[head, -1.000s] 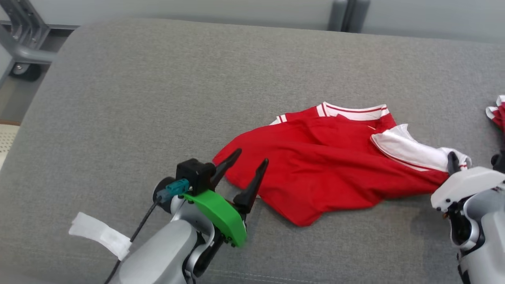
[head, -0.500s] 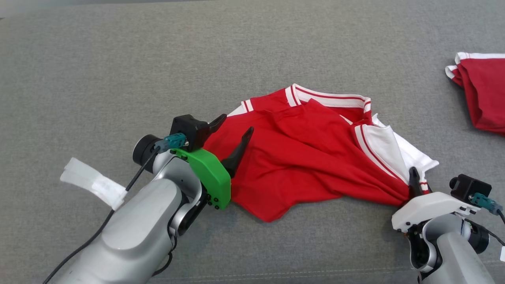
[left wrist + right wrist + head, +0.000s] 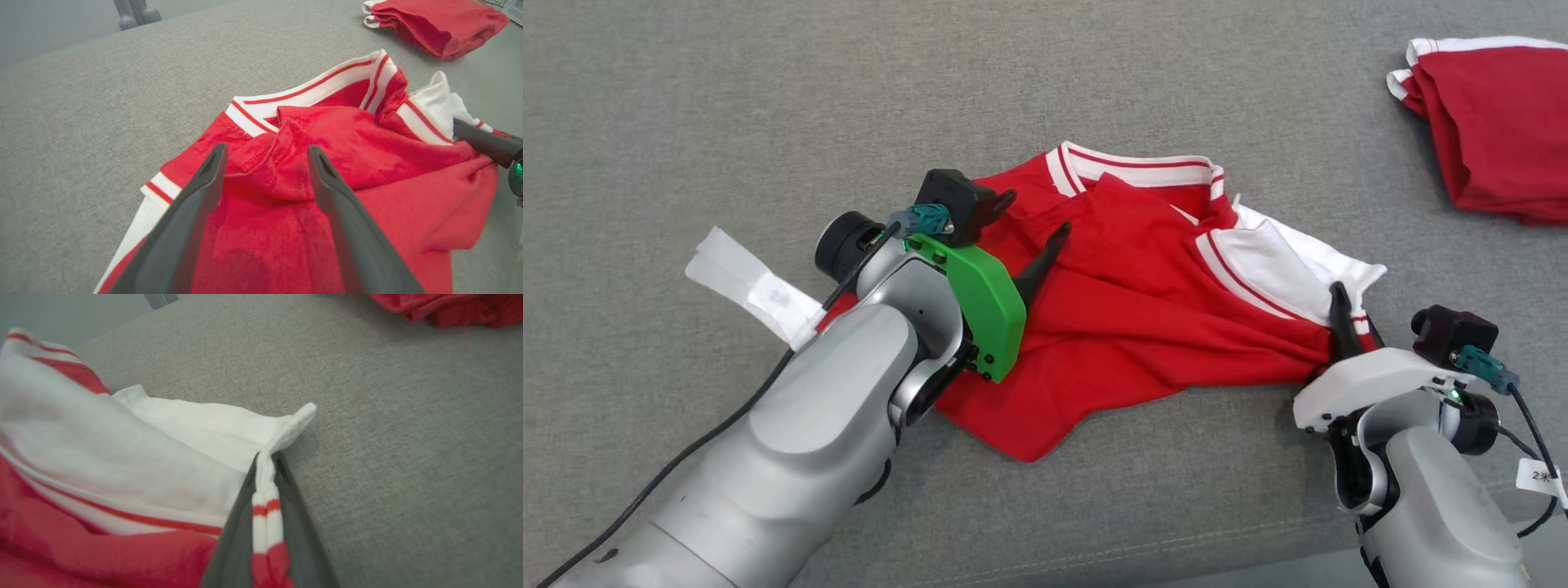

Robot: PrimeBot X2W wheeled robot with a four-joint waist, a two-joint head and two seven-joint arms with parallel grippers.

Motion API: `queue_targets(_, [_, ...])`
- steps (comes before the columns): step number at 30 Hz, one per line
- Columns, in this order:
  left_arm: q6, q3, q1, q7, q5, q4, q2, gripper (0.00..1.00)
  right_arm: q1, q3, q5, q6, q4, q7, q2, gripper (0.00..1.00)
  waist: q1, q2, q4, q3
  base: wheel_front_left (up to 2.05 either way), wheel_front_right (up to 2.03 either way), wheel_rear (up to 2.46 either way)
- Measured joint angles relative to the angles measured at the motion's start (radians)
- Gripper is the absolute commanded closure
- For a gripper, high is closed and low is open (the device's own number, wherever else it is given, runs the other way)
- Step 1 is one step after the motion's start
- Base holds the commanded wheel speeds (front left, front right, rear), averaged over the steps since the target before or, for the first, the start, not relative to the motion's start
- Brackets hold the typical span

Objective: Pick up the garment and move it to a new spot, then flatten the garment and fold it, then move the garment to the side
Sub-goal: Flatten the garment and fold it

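Red garment (image 3: 1143,327) lies crumpled on grey fabric (image 3: 768,98).

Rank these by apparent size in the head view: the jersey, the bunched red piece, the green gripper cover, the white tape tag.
Largest to smallest:
1. jersey
2. bunched red piece, though the frame edge cuts it
3. green cover and white tag: too alike to rank

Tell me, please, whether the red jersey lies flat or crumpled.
Crumpled: the jersey lies in overlapping folds, a red flap partly covering its striped collar.
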Motion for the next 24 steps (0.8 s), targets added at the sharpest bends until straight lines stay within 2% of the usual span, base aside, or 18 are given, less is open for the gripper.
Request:
queue_targets(8, [-0.023,-0.001,-0.015,0.031,0.000,0.079,0.015,0.00,-0.046,0.045,0.004,0.009,0.025,-0.031,0.008,1.00,0.0000,0.0000,-0.070,0.043,0.00,0.00,0.00])
queue_targets(14, [-0.032,-0.003,-0.037,0.034,0.000,0.103,0.014,0.00,-0.053,0.051,0.030,0.009,0.036,-0.044,0.008,1.00,0.0000,0.0000,-0.085,0.053,0.00,0.00,0.00])
queue_targets(15, [-0.033,-0.003,-0.043,0.035,0.000,0.107,0.013,0.03,-0.053,0.055,0.039,0.009,0.038,-0.049,0.008,1.00,0.0000,0.0000,-0.085,0.053,0.00,0.00,0.00])
queue_targets(16, [-0.037,-0.003,-0.047,0.036,0.000,0.110,0.012,0.54,-0.053,0.058,0.047,0.009,0.040,-0.050,0.007,1.00,0.0000,0.0000,-0.085,0.052,0.00,0.00,0.00])
queue_targets(17, [-0.041,-0.003,-0.050,0.040,0.000,0.112,0.010,0.87,-0.054,0.062,0.054,0.008,0.043,-0.053,0.006,1.00,0.0000,0.0000,-0.085,0.051,0.00,0.00,0.00])
queue_targets(18, [-0.048,-0.006,-0.051,0.044,0.000,0.114,0.009,1.00,-0.054,0.065,0.062,0.008,0.046,-0.055,0.005,1.00,0.0000,0.0000,-0.084,0.050,0.00,0.00,0.00])
queue_targets(24, [-0.085,-0.054,-0.051,0.060,-0.009,0.113,-0.033,1.00,-0.054,0.065,0.087,0.007,0.066,-0.067,0.002,1.00,0.0000,0.0000,-0.071,0.041,0.00,0.00,0.00])
